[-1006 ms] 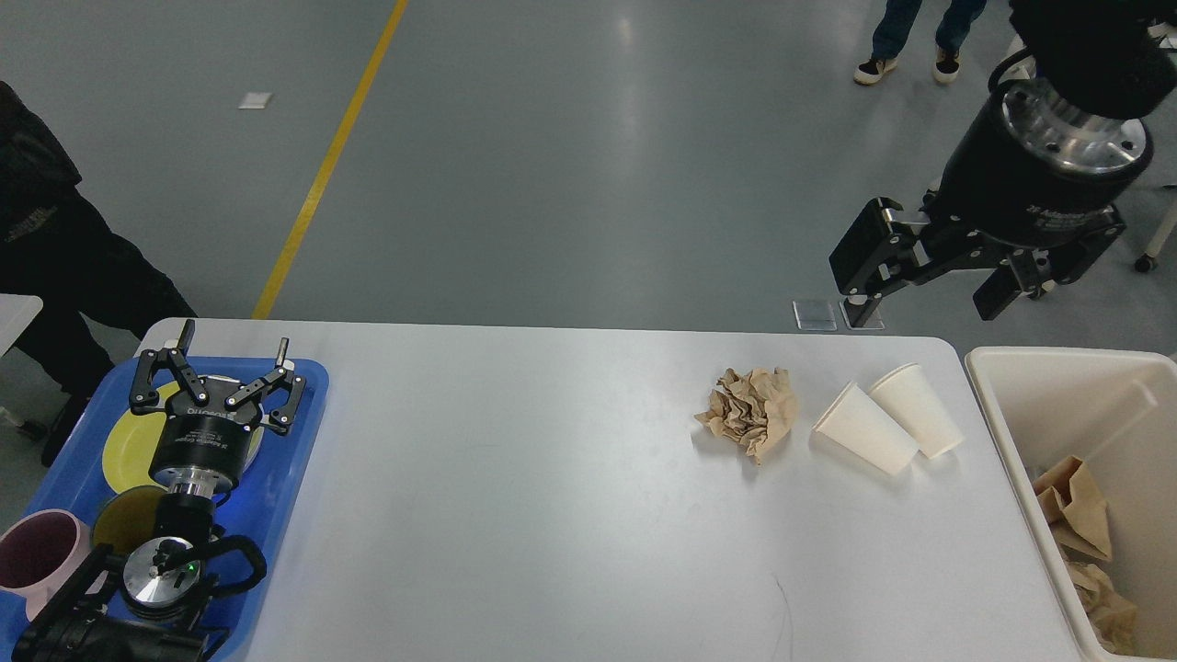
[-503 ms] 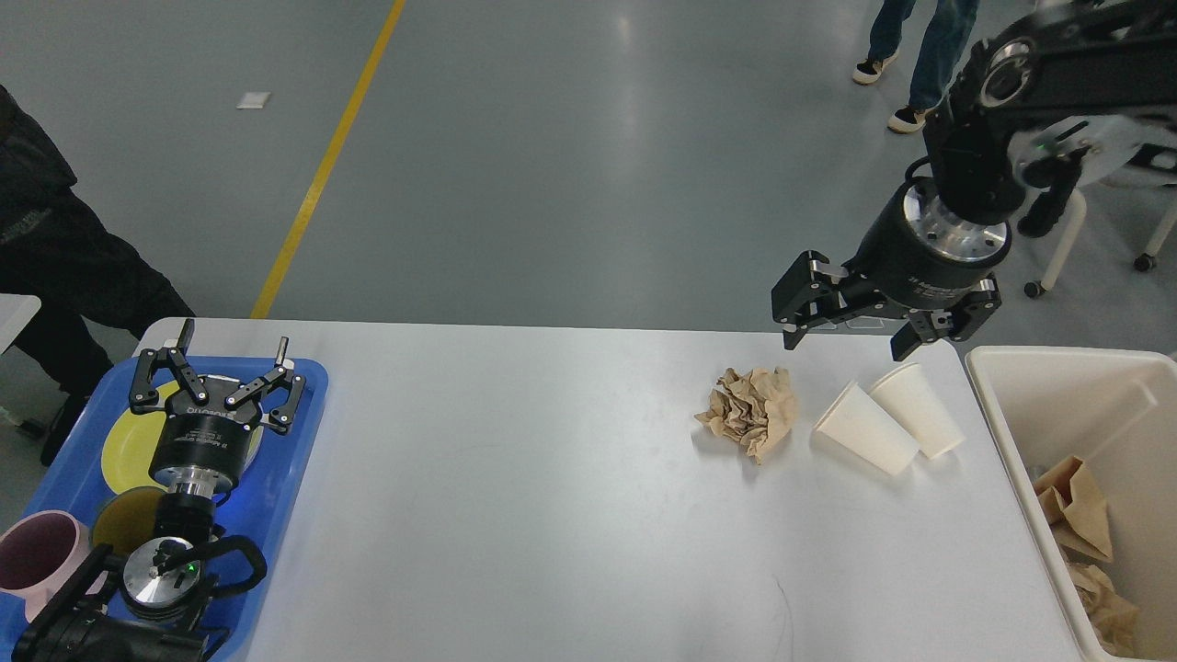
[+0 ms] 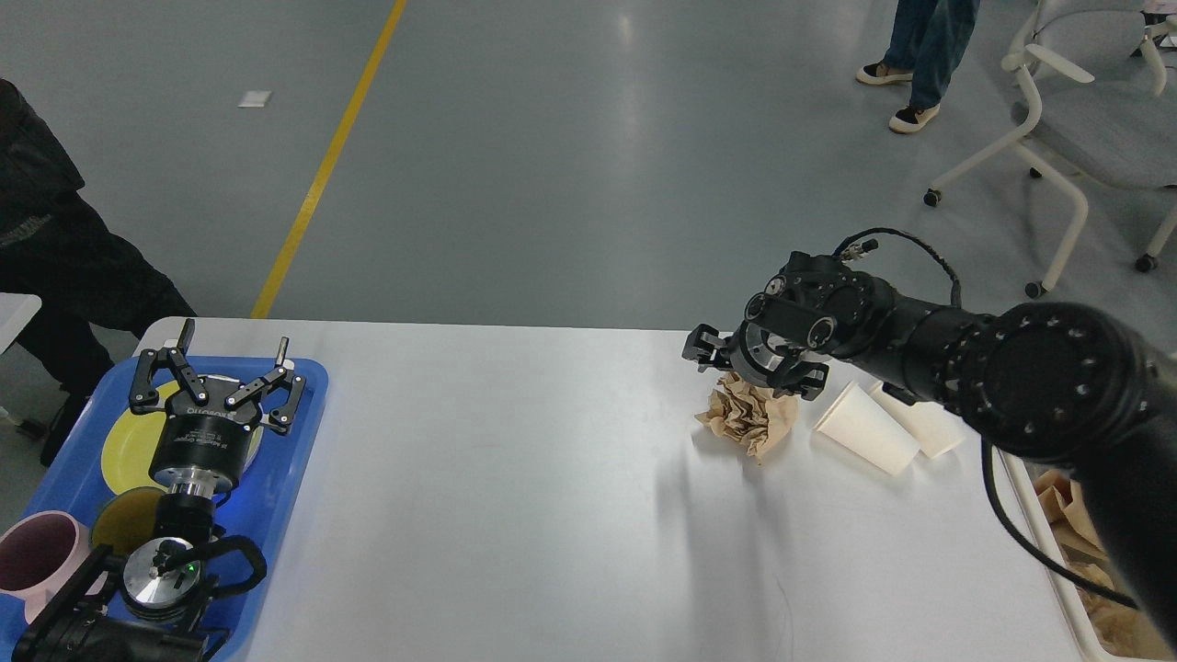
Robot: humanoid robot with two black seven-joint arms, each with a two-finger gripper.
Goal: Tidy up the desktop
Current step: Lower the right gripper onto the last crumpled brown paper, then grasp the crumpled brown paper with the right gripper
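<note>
Your wide white rounded-corner desktop (image 3: 515, 478) lies bare across its middle and near edge. At its far right, your right gripper (image 3: 752, 368) spreads wide over one crumpled brown paper wad (image 3: 749, 416), holding nothing, beside two white paper cups (image 3: 864, 428) lying tipped. Your left gripper (image 3: 217, 379) hangs open and empty above the blue plastic tray (image 3: 296, 460), which holds a yellow round plate (image 3: 129, 441).

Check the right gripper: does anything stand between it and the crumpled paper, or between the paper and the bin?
Nothing visible separates the right gripper from the crumpled paper; it hangs open at the wad's far edge. Toward the bin, two paper cups lie on the desktop directly between.
</note>
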